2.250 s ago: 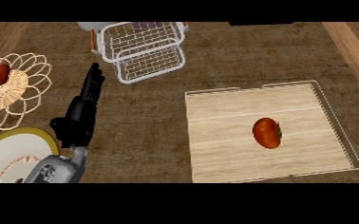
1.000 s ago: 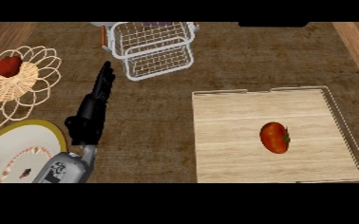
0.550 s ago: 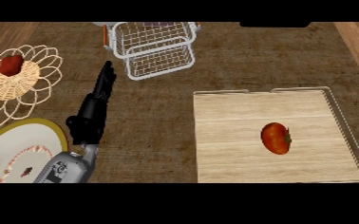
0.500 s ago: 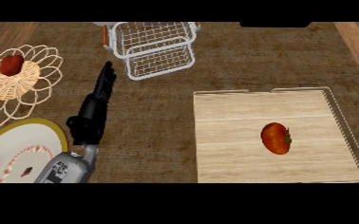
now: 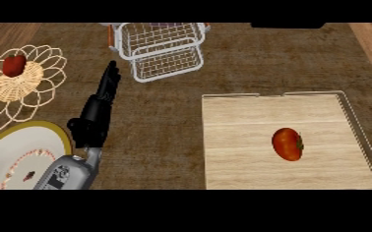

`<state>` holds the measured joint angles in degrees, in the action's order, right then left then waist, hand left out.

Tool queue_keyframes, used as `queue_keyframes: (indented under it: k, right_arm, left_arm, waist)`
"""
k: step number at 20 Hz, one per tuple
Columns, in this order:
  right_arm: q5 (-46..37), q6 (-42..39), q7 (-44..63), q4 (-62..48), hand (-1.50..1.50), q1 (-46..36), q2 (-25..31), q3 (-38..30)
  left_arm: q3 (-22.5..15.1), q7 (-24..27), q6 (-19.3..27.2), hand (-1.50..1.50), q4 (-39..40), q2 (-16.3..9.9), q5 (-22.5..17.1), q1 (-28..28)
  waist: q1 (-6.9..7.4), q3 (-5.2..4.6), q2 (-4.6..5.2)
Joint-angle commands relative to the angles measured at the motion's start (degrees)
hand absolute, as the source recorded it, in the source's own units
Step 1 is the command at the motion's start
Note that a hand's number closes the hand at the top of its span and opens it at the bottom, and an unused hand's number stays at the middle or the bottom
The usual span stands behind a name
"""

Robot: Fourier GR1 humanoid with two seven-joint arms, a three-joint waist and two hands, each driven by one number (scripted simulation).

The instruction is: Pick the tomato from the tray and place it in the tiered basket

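Note:
A red tomato [image 5: 288,144] with a green stem spot lies on the pale wooden tray [image 5: 240,123], right of its middle. The white wire tiered basket [image 5: 162,49] stands at the back of the counter, centre-left, with something purple partly visible in its upper tier. My left hand [image 5: 96,113] rests at the left with its fingers straight, pointing toward the back, holding nothing. It is well left of the tray and just below and left of the basket. My right hand does not show.
A woven wicker bowl [image 5: 33,83] at the far left holds a red fruit [image 5: 13,65]. A yellow-rimmed white plate [image 5: 25,152] lies at the lower left beside my left forearm. A dark object [image 5: 287,25] sits at the back right edge.
The view has shifted a little since the earliest frame, so the tray and tomato sit slightly further right and lower. The left hand has kept its pose.

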<state>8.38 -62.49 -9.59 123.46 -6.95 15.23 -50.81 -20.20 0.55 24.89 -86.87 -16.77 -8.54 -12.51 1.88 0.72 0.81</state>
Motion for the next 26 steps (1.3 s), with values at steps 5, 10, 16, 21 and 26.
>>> queue_keyframes:
  k: [5, 10, 16, 21, 26]
  right_arm:
    - [-10.48, -3.57, -13.75, -3.68, -1.5, 2.27, -0.47, 4.05]
    - [-16.8, 1.21, -17.67, -6.34, -1.5, 3.76, 1.01, 11.01]
    - [-22.74, 10.26, -26.94, -11.49, -1.5, 5.81, 3.44, 18.49]
    - [-29.82, 19.62, -38.25, -15.6, -1.5, 11.17, 5.49, 26.69]
    - [-35.75, 30.96, -49.82, -26.84, -1.5, 12.55, 10.33, 33.69]
  left_arm:
    - [-1.88, -1.12, 0.89, 0.0, -1.2, 1.15, 1.67, 0.07]
    - [-1.17, -0.65, -0.26, 0.0, -1.31, 0.33, 1.2, 0.31]
    - [-1.29, -0.31, 0.52, 0.0, 0.42, 1.68, 2.02, -0.79]
    - [-0.03, -1.69, 0.25, 0.0, -0.2, 0.43, 1.71, -0.54]
    - [-1.37, -0.16, 0.79, 0.0, -0.65, 1.56, 2.77, 2.03]
  waist:
    - [0.64, 0.06, 0.1]
    - [1.6, -0.04, 0.2]
    - [1.02, -0.04, 0.32]
    - [0.19, -0.18, -0.12]
    - [-0.04, -0.39, -0.39]
